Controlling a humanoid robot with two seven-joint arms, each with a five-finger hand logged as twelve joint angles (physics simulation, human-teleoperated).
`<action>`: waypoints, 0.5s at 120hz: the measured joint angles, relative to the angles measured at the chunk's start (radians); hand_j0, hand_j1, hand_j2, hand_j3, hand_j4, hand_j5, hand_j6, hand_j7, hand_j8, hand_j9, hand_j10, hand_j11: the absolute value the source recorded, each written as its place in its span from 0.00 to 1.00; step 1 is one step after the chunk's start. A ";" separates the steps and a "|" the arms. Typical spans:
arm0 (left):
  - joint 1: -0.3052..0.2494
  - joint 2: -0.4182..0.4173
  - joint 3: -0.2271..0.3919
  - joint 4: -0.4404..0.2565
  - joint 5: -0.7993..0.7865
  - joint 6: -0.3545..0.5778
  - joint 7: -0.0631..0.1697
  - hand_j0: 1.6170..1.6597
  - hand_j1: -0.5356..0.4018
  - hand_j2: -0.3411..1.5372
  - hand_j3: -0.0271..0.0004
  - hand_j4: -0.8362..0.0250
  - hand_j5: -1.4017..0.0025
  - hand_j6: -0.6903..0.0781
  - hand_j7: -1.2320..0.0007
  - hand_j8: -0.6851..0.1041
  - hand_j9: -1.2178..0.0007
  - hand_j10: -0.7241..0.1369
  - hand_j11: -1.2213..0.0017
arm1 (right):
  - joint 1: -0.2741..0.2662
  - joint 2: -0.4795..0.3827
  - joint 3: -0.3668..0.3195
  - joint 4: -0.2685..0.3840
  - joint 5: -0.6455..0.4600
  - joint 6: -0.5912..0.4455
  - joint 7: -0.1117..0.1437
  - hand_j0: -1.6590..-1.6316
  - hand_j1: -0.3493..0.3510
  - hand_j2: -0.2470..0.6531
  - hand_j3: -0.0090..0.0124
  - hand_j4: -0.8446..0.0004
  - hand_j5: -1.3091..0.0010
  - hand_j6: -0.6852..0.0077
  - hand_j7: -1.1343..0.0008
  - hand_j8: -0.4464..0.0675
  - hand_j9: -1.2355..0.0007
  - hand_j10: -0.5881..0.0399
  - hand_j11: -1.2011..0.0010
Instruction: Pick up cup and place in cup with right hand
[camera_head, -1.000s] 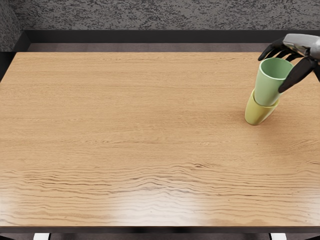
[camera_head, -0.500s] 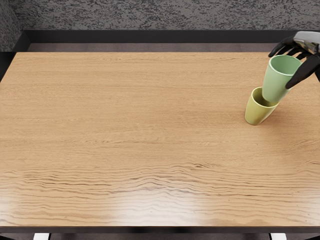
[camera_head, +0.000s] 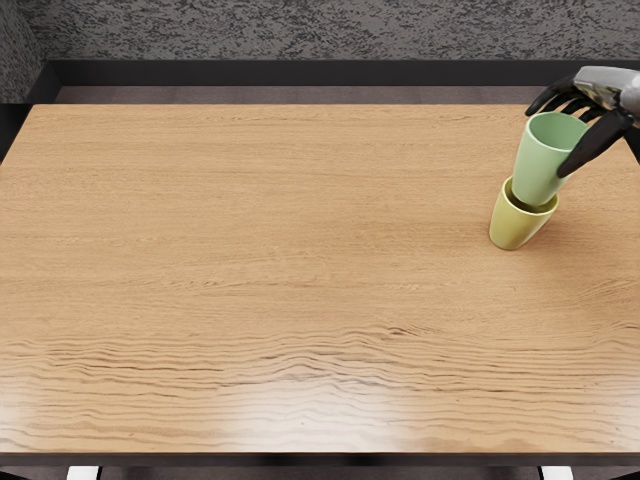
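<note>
While over the yellow cup (camera_head: 517, 226) — green cup (camera_head: 541, 168) in the right hand (camera_head: 603, 98); grasp closed

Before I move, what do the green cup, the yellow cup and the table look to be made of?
Green cup: plastic or glazed ceramic, judging by its smooth, even colour and soft sheen.
Yellow cup: similar satin look; either material fits.
Table: wood or veneer, from the tan grain, seemingly varnished, as light reflects near its front edge.
</note>
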 joint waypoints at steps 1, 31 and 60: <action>0.000 0.000 0.000 0.000 0.000 0.000 0.000 0.96 0.94 0.18 0.98 0.97 1.00 0.90 1.00 0.87 1.00 0.84 1.00 | 0.000 0.001 0.000 0.000 0.000 0.000 0.000 0.06 0.66 0.41 0.42 0.48 0.56 0.50 0.50 0.22 0.54 0.24 0.52; 0.000 0.000 0.000 0.000 0.000 0.000 0.000 0.96 0.94 0.18 0.98 0.97 1.00 0.90 1.00 0.87 1.00 0.84 1.00 | 0.000 0.008 -0.004 -0.011 -0.001 0.000 0.000 0.06 0.65 0.40 0.41 0.48 0.56 0.49 0.50 0.22 0.54 0.24 0.53; 0.000 0.000 0.000 0.000 0.000 0.000 0.000 0.96 0.94 0.18 0.98 0.97 1.00 0.90 1.00 0.87 1.00 0.84 1.00 | -0.004 0.008 -0.006 -0.015 -0.002 0.000 0.000 0.06 0.65 0.40 0.42 0.49 0.57 0.49 0.50 0.21 0.54 0.24 0.53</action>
